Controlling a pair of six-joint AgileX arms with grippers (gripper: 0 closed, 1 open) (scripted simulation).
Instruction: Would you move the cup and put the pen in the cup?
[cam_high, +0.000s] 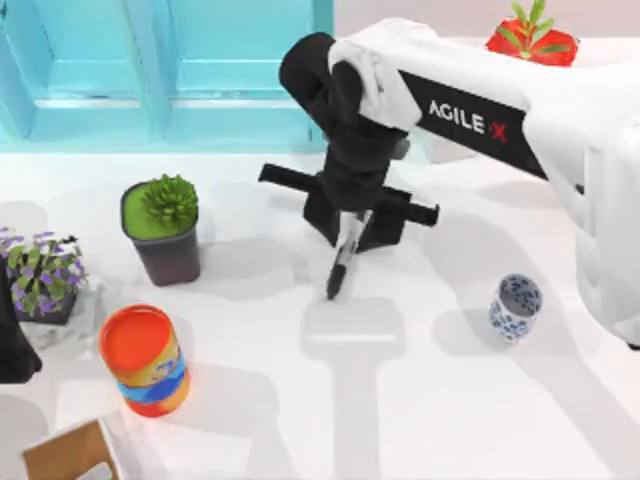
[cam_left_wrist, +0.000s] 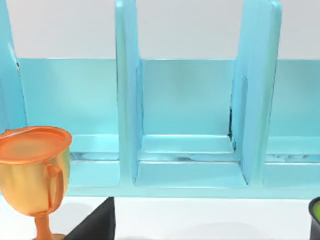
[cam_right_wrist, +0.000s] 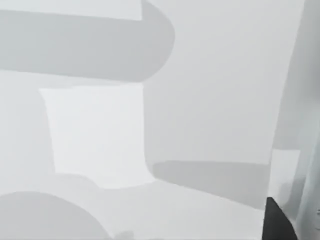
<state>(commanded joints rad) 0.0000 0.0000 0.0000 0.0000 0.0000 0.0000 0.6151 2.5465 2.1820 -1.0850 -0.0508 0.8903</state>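
My right arm (cam_high: 520, 110) reaches in from the top view's right edge and slants across the back of the white bench (cam_high: 400, 420) toward its middle, the wrist bent so the black tooling points down. Its white casing carries a black panel reading "AGILE X", the X in red. My right end effector (cam_high: 348, 232) hangs above the bench's centre, its fingers closed on the pen (cam_high: 340, 262), which dangles nearly upright with its dark tip lowest and its shadow on the bench below.

My left arm (cam_high: 12, 345) sits parked at the left edge, showing only a dark piece of itself; I cannot tell how its end effector stands.

Behind lies the turquoise rack (cam_high: 170, 70). At front left stands the orange can (cam_high: 146, 360) with a blue band; no writing on it is legible. The dark plant pot (cam_high: 165, 230) with its green succulent stands behind the can.

The cup (cam_high: 516, 307) stands upright right of centre, well apart from the pen.
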